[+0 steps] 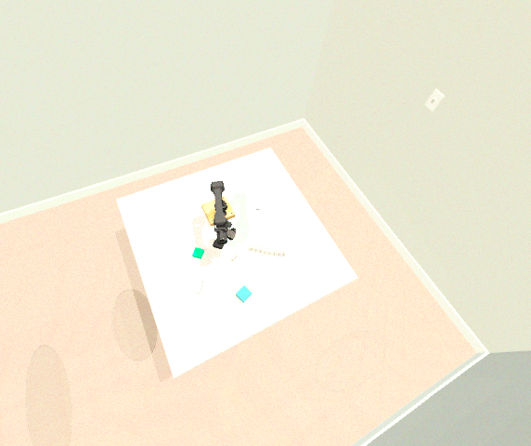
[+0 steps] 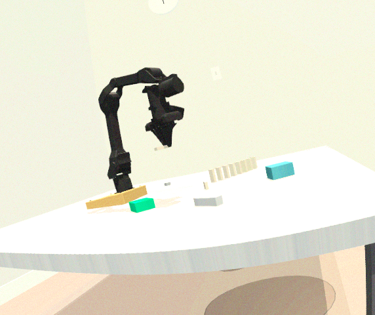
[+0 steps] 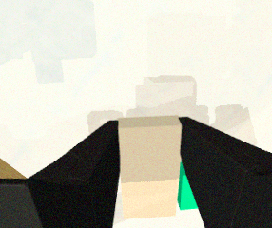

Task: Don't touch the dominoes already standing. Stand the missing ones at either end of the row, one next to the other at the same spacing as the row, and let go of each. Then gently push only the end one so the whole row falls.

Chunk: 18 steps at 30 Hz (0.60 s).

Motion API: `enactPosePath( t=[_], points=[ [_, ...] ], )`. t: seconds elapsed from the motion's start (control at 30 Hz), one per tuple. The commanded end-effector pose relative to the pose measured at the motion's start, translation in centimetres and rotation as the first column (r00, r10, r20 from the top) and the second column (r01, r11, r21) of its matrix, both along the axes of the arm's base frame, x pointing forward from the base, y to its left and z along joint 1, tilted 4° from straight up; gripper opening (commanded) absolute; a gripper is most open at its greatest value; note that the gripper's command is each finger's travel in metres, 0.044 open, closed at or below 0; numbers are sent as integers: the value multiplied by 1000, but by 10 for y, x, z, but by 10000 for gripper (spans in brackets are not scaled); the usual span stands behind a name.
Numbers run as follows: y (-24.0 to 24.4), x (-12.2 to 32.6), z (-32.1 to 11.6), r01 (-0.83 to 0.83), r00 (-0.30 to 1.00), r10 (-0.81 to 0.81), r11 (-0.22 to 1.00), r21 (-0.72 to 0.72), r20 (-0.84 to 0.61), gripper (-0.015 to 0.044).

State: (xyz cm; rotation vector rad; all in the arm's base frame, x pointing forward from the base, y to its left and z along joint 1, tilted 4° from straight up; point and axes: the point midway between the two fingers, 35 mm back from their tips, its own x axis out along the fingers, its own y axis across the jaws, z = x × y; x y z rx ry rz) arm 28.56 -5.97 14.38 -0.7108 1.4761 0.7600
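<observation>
wall clock [image 2: 162, 4] cropped by top edge

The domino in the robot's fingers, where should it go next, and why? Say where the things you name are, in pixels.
Probably over to the near end of the standing row [image 1: 266, 252] [image 2: 232, 169], turning upright: the end effector [image 1: 218, 245] [image 2: 170, 146] [image 3: 147, 128] grips the domino [image 2: 160, 147] [image 3: 150, 154] in mid-air, lying roughly level.

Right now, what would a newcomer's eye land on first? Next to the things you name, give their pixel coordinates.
Likely the black jointed arm [image 1: 218, 203] [image 2: 113, 130], rising from a yellow base plate [image 1: 212, 219] [image 2: 104, 203], its end effector [image 1: 218, 243] [image 2: 169, 146] [image 3: 147, 128] clamped on a cream domino [image 2: 160, 147] [image 3: 150, 152] above the white table [image 1: 285, 191] [image 2: 181, 233]. Then the two colour spots: a bright green block [image 1: 198, 253] [image 2: 142, 205] [image 3: 187, 190] near the plate and a turquoise block [image 1: 243, 294] [image 2: 280, 170] beyond the row of standing cream dominoes [image 1: 266, 252] [image 2: 232, 170].
</observation>
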Motion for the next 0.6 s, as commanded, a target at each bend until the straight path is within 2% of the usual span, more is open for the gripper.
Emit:
enactPosePath(
  t=[0.0, 0.17, 0.3, 0.57],
  points=[
    [-22, -5, -1, 789, 613, -790, 612, -54, 10, 107],
    [-28, -6, -1, 938, 343, -939, 341, -62, 25, 107],
    [-33, -7, 0, 993, 103, -994, 100, -65, 38, 107],
    [-41, -9, 0, 922, -380, -923, -384, -60, 64, 107]
  ],
)
